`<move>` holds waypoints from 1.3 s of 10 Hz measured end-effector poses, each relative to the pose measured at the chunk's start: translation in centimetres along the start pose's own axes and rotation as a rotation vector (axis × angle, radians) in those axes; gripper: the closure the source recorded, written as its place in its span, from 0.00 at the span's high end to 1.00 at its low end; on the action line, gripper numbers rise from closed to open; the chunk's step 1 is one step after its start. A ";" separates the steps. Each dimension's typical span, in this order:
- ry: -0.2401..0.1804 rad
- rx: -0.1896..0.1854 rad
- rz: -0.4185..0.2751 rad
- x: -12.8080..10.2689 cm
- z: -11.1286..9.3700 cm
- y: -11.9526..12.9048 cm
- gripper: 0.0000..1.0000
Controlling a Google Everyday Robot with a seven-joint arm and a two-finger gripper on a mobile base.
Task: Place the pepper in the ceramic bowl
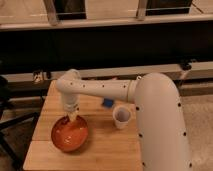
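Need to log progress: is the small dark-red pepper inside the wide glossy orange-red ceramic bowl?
Cannot tell. The gripper hangs over the wide orange-red ceramic bowl at its far rim; the pepper shows at the fingertips.

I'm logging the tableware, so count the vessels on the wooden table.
2. The ceramic bowl sits at the wooden table's front left, with the hand over its far rim. The white cup stands to its right, mid-table. The arm could hide others.

Office or lab-type interior: small light wooden butcher-block worktop (107, 145) against a dark low wall, glazed partition above; the claw (71, 118) hangs over it.
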 end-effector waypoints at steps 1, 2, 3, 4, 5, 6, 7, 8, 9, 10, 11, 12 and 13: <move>-0.001 0.001 -0.003 -0.3 0.1 0.1 0.80; -0.002 0.001 -0.006 -0.5 0.1 0.2 0.80; -0.003 0.001 -0.007 -0.6 0.1 0.1 0.80; -0.003 0.000 -0.007 -0.5 0.2 0.2 0.80; -0.002 -0.001 -0.008 -0.5 0.3 0.3 0.80; -0.002 -0.001 -0.010 -0.7 0.3 0.3 0.80; -0.003 -0.001 -0.012 -0.8 0.5 0.4 0.80; -0.003 -0.001 -0.012 -0.9 0.5 0.4 0.80; -0.004 -0.003 -0.011 -0.8 0.4 0.4 0.79; -0.006 -0.006 -0.009 -0.8 0.4 0.4 0.75; -0.007 -0.011 -0.011 -0.7 0.4 0.5 0.77; -0.008 -0.014 -0.011 -0.7 0.5 0.6 0.80; -0.008 -0.015 -0.011 -0.7 0.5 0.7 0.80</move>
